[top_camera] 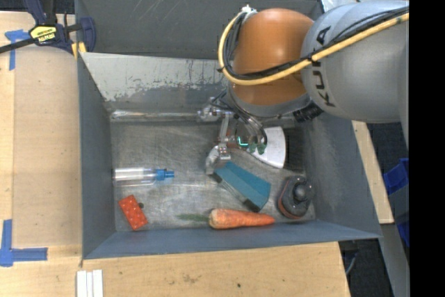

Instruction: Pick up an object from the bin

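My gripper hangs low in the bin's right half, under the orange wrist cover. Just below and to its right lies a blue rectangular block with a dark edge, set at a slant; the gripper's lower tip is at the block's upper left end. A white disc lies right of the gripper, partly hidden by it. An orange carrot lies along the front wall below the block. A black round thing with a red ring sits in the front right corner.
A clear tube with a blue cap lies at the left, and a red toy brick sits in the front left corner. The arm and its cover overhang the bin's back right part.
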### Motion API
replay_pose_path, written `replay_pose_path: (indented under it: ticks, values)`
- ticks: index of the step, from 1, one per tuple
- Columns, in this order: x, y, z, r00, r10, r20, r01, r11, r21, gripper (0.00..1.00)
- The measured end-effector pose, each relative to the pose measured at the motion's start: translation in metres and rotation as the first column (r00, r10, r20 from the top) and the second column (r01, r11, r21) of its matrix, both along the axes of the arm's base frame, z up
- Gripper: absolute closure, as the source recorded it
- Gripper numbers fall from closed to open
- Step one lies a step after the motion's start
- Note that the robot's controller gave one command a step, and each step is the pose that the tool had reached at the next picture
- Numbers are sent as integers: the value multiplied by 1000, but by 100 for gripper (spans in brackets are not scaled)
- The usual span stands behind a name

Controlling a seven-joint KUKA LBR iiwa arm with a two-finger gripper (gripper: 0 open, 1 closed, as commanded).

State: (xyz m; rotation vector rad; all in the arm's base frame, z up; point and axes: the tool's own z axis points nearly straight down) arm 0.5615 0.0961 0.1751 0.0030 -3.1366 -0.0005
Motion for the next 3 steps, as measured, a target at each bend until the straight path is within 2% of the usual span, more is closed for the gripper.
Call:
replay_pose_path:
  ticks: [1, 2, 3]
  values:
    - [2, 0, 4, 1000, -2, 8, 2, 1000, 1, 0]
    - [-3, 36, -15, 999, 50, 10, -50, 999, -2, 0]
    - [-38, 48, -23, 985, 173, 6, -173, 985, 4, 0]
